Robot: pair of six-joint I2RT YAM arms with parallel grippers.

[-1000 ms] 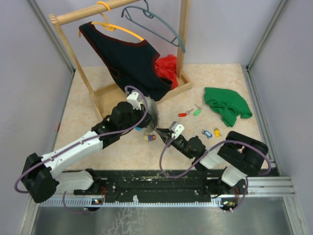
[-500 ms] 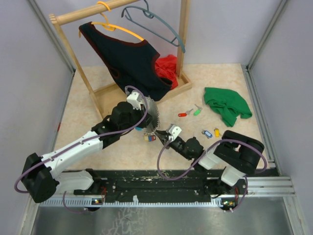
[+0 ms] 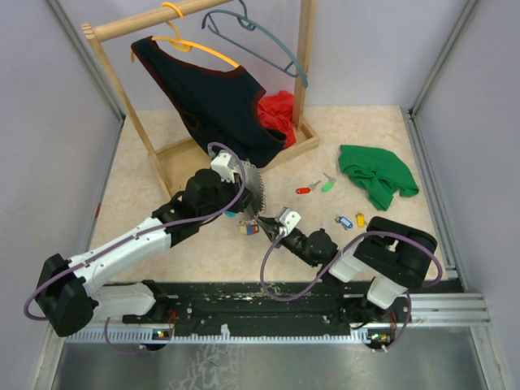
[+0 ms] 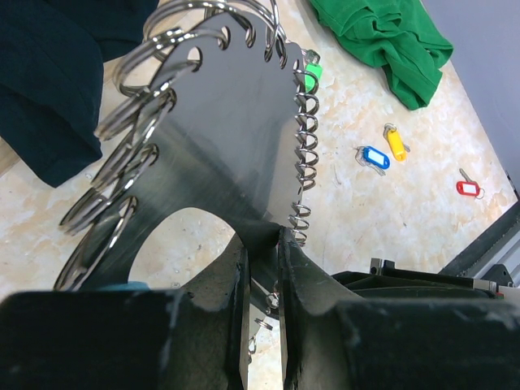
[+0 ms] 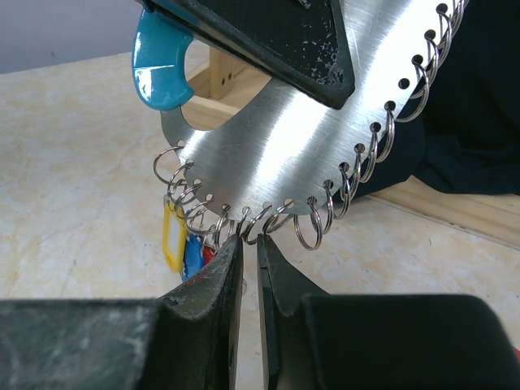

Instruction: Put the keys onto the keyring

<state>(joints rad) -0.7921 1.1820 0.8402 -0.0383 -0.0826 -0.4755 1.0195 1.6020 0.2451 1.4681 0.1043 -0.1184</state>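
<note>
The keyring is a mirror-bright silver plate edged with silver rings, with a light-blue grip at one corner. A yellow tag and a blue tag hang from it. On the beige, faintly marbled worktop lie a red key, a green key, a blue key and a yellow key. The shirt is green. The vest is navy with red trim. The left arm is white and black.

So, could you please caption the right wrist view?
Right gripper poised at the ringed edge of the keyring, tagged keys hanging just left.
</note>
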